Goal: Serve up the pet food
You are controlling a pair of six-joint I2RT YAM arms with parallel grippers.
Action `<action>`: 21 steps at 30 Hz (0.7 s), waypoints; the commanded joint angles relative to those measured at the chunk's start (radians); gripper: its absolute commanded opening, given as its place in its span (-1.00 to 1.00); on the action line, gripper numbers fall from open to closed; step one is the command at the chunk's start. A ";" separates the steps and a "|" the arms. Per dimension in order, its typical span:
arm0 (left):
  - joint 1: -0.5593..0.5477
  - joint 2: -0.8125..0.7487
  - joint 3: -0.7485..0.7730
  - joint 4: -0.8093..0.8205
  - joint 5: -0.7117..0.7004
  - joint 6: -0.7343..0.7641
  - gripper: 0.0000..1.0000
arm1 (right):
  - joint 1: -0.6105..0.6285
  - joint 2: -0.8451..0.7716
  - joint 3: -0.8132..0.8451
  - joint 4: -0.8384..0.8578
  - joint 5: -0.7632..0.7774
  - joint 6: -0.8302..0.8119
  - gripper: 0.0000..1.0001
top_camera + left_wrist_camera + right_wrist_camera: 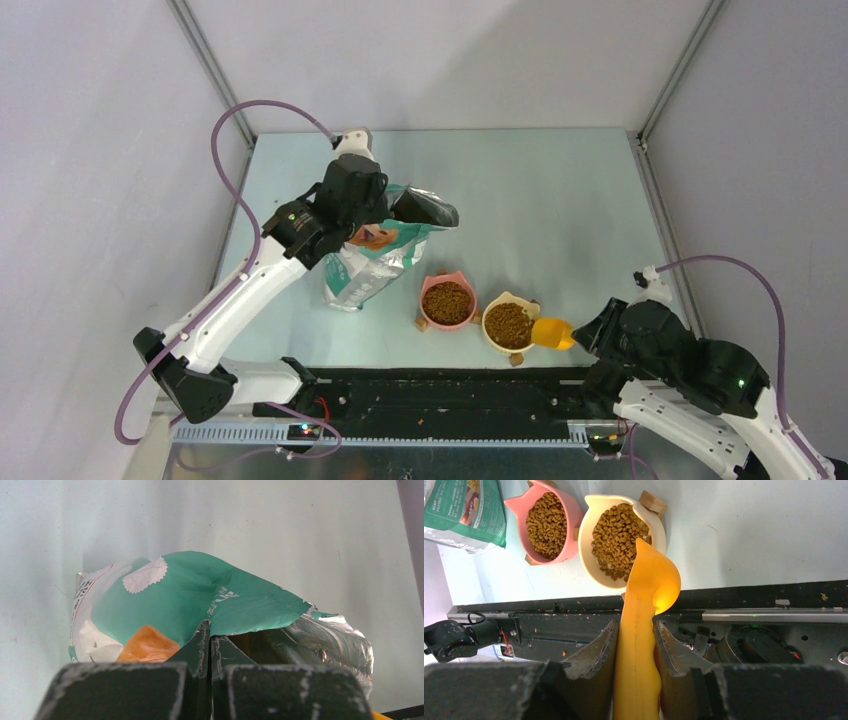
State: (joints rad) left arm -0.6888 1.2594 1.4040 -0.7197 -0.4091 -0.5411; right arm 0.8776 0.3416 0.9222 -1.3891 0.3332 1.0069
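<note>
We see the left gripper (209,666) pinched shut on the torn top edge of the green-white foil bag (185,592). The right gripper (636,645) clamps the handle of the orange scoop (651,580), whose mouth sits over the near rim of the yellow cat-eared bowl (585,540). Pet food (616,530) fills that bowl and the pink bowl (574,525) just beside it.

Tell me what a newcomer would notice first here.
The orange scoop, clamped in the right gripper, meets the rim of the yellow cat-eared bowl of kibble near the table's front. The pink bowl beside it is full too. Mid-table, the left gripper pinches the torn mouth of the green foil bag.
</note>
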 commanded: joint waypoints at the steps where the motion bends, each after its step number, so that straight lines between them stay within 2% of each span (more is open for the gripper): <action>1: 0.015 0.001 0.006 -0.072 -0.077 0.030 -1.00 | 0.004 0.062 0.014 0.061 0.032 -0.046 -1.00; 4: 0.014 0.008 0.010 -0.077 -0.076 0.029 -1.00 | 0.004 0.048 0.076 0.064 0.098 -0.050 -1.00; 10: 0.014 0.012 0.022 -0.087 -0.092 0.032 -1.00 | 0.005 -0.047 0.076 0.261 0.123 -0.051 -1.00; 14: 0.015 -0.001 0.021 -0.088 -0.093 0.035 -1.00 | 0.006 -0.005 0.069 0.465 0.143 -0.106 -1.00; 21: 0.015 -0.009 0.018 -0.084 -0.091 0.035 -1.00 | 0.004 0.121 0.119 0.888 0.082 -0.221 -1.00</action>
State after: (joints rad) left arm -0.6888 1.2579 1.4101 -0.7357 -0.4267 -0.5404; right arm 0.8776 0.3943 0.9760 -0.8520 0.4286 0.8745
